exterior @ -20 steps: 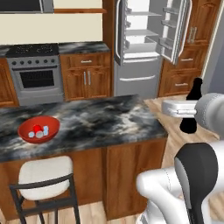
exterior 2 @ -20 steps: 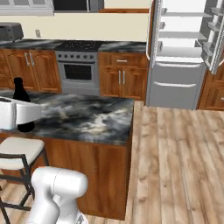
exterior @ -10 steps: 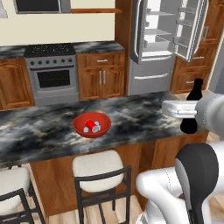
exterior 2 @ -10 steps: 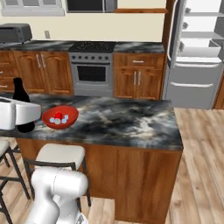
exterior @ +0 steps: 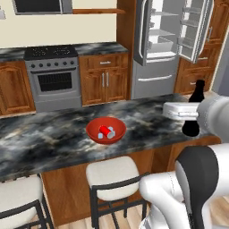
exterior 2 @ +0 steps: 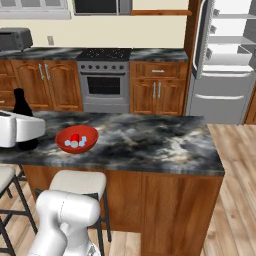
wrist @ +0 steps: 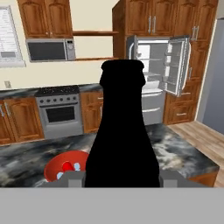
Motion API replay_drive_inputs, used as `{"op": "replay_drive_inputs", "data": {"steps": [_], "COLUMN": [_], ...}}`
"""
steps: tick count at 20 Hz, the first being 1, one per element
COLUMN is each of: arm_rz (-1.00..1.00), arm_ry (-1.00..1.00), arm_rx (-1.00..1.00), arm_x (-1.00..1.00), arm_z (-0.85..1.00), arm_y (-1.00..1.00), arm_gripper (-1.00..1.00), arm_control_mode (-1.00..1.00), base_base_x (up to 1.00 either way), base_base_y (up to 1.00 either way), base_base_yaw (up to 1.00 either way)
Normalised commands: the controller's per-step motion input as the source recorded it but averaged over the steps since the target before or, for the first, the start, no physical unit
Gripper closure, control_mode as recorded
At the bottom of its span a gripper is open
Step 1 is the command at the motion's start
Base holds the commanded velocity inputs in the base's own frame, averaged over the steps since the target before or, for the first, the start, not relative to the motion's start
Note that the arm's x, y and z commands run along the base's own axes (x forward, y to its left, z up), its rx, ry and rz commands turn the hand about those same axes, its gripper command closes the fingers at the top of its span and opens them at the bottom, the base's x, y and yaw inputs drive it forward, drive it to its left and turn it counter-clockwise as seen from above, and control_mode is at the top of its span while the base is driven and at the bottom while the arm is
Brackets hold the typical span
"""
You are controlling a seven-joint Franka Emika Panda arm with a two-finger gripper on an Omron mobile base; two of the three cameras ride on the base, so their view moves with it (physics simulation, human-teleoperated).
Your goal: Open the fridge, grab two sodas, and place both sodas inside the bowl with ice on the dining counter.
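The base has rolled further along the dining counter (exterior: 53, 134), gripper (exterior: 190, 112) clamped on an upright soda (exterior: 193, 114)

Steel stove (exterior: 53, 76), microwave (wrist: 48, 49), toaster oven (exterior 2: 15, 38), cream-seated stools (exterior: 112, 172)

You see the bowl (exterior: 106, 130) on the tabletop (exterior: 53, 134); stools (exterior: 112, 173) before it, stove (exterior: 53, 77) behind, fridge (exterior: 172, 44) behind-right.

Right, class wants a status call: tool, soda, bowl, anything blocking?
Tool shut on soda, held upright over dining counter. Bowl to its left, ice inside plus something red. Path across counter looks open. Fridge door open.
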Motion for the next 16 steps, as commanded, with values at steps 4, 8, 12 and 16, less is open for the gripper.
{"op": "replay_drive_inputs", "data": {"steps": [4, 8, 12, 16], "arm_rz": [0.0, 0.13, 0.2, 0.24], "arm_ry": [0.15, 0.4, 0.4, 0.28], "arm_rx": [0.0, 0.0, -0.01, -0.08], "arm_x": [0.75, 1.0, 1.0, 0.89], "arm_z": [-0.02, -0.22, -0.38, -0.48], "arm_y": [0.0, 0.0, 0.04, 0.32], "arm_gripper": [1.0, 1.0, 1.0, 1.0], "arm_control_mode": [-1.0, -1.0, -1.0, -1.0], "base_base_x": [0.25, 0.0, 0.0, 0.0], "base_base_y": [0.03, 0.0, 0.0, 0.0], "base_base_yaw": [-0.01, 0.0, 0.0, 0.0]}}
